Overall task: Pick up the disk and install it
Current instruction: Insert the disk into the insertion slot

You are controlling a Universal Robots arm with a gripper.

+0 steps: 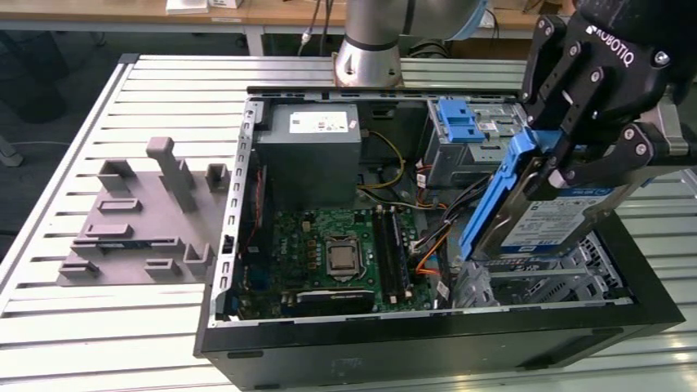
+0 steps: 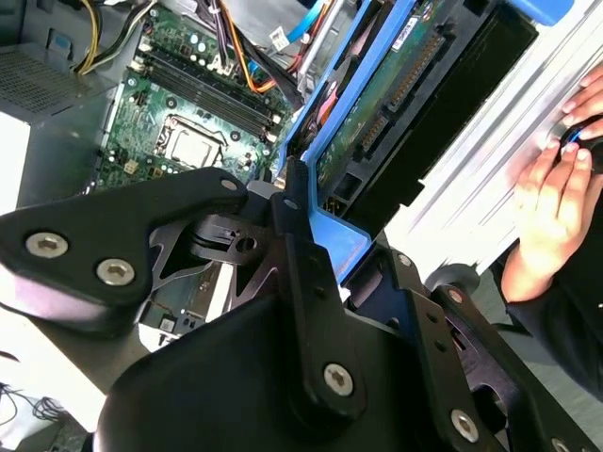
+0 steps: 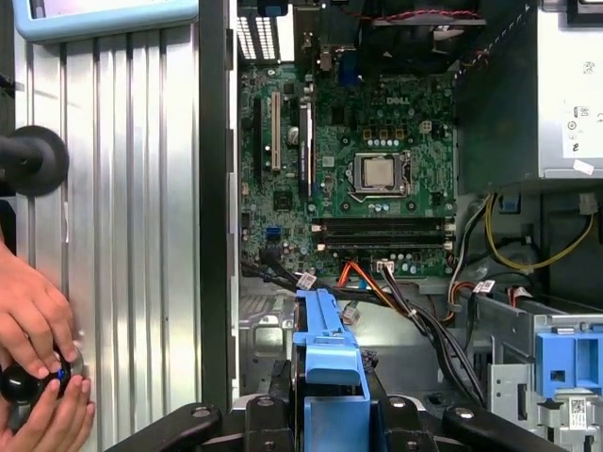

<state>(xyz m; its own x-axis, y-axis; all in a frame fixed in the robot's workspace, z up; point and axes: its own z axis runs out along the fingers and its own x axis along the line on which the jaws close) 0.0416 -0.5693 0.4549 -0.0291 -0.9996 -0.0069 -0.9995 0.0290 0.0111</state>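
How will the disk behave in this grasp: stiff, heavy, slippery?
Likely rigid: the disk looks like a flat, blue-framed metal slab. Probably dense for its size. Held tilted by the gripper over the open case, it might pivot or slip.

Slatted metal table [image 1: 65, 327], with a wooden desk [image 1: 109, 12] behind.

The black gripper [image 1: 557, 163] clamps the disk [image 1: 561, 224], holding it tilted on edge, blue carrier towards the exterior view's left, above the open computer case [image 1: 436, 347]. Inside lie the motherboard [image 1: 316, 261] and grey power supply [image 1: 310, 155]. A grey fixture plate [image 1: 136, 224] sits on the slatted metal table [image 1: 109, 335].
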